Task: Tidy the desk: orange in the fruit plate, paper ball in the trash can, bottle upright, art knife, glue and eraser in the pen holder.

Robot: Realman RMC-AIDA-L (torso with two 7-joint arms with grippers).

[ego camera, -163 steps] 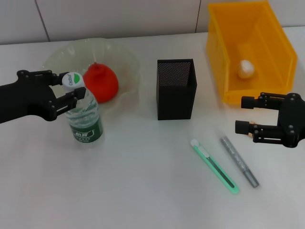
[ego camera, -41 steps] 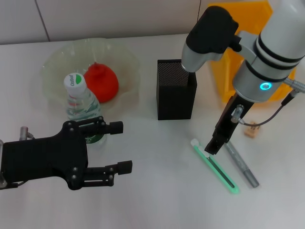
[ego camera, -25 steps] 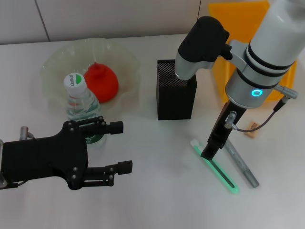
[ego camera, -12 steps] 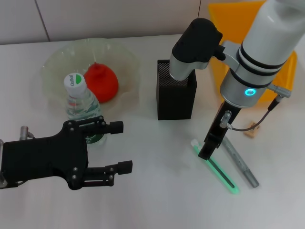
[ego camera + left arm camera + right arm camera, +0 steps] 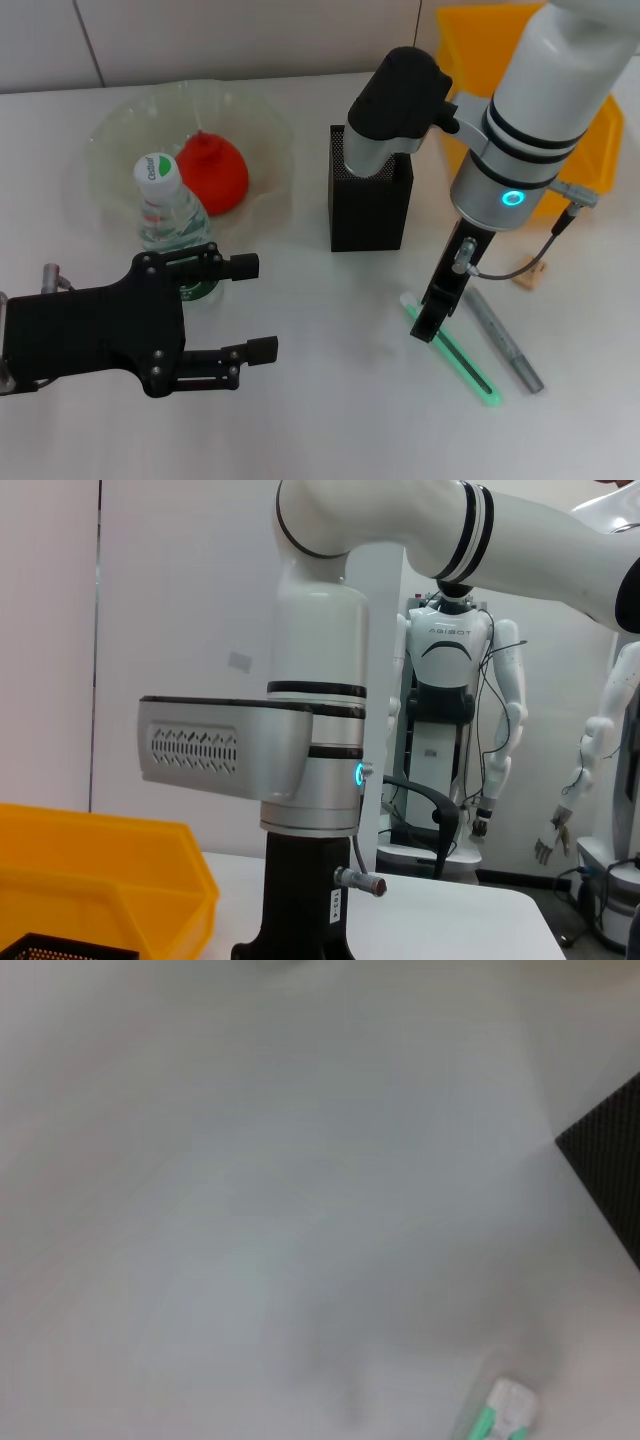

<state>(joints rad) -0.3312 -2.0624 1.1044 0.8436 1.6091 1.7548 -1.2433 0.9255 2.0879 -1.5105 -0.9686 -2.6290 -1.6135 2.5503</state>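
The green art knife (image 5: 455, 352) lies on the table right of centre; its white end also shows in the right wrist view (image 5: 506, 1407). The grey glue stick (image 5: 503, 340) lies beside it, and the small tan eraser (image 5: 528, 276) farther right. My right gripper (image 5: 425, 328) points down over the knife's white end. The black mesh pen holder (image 5: 370, 205) stands behind. The bottle (image 5: 172, 232) stands upright by the fruit plate (image 5: 120, 130), which holds the orange (image 5: 213, 172). My left gripper (image 5: 256, 307) is open and empty in front of the bottle. The paper ball is hidden.
The yellow trash bin (image 5: 470, 40) stands at the back right, mostly behind my right arm; it also shows in the left wrist view (image 5: 100, 875). The pen holder's corner shows in the right wrist view (image 5: 612, 1165).
My right arm has shifted left and lower, bringing its gripper from right of the grey glue stick to the knife's white end. The left arm has not moved in the last second; earlier it left the bottle.
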